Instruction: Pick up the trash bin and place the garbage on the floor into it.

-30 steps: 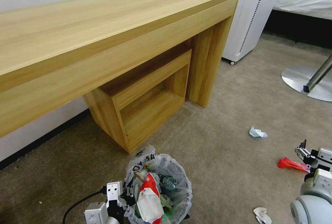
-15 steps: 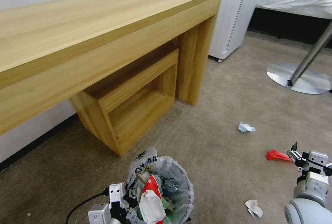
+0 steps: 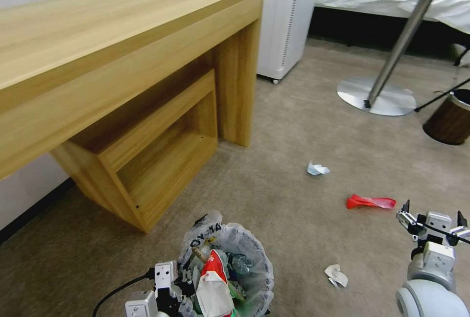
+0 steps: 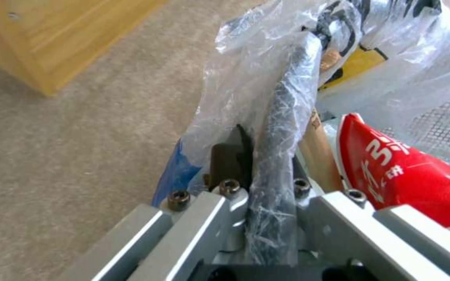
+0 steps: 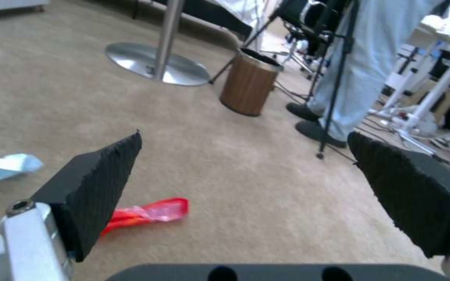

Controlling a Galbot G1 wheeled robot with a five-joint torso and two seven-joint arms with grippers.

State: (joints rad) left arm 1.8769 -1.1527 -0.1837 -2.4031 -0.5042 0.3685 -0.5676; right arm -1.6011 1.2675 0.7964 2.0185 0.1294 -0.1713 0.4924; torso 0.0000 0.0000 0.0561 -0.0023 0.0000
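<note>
The trash bin (image 3: 245, 268), lined with a crinkly white bag and stuffed with wrappers, hangs low in the middle of the head view. My left gripper (image 3: 183, 278) is shut on its rim. In the left wrist view the dark, bag-covered rim (image 4: 282, 128) runs between the jaws of the left gripper (image 4: 266, 156). Garbage lies on the beige carpet floor (image 3: 293, 219): a red packet (image 3: 370, 202), a white-and-blue wrapper (image 3: 317, 169) and a paper scrap (image 3: 336, 276). My right gripper (image 3: 433, 215) hovers open just right of the red packet (image 5: 147, 214), holding nothing.
A long wooden desk (image 3: 122, 53) with a low shelf unit beneath fills the left. Behind stand a white appliance (image 3: 286, 18), a round table's metal base (image 3: 377, 97) and a brown wood-grain bin (image 3: 450, 119). A person's legs (image 5: 350, 70) and a stand's legs are beyond it.
The whole head picture has slid left, so the camera has turned right, bringing the table and brown bin into view. The left gripper still holds the bin; the right gripper stays open.
</note>
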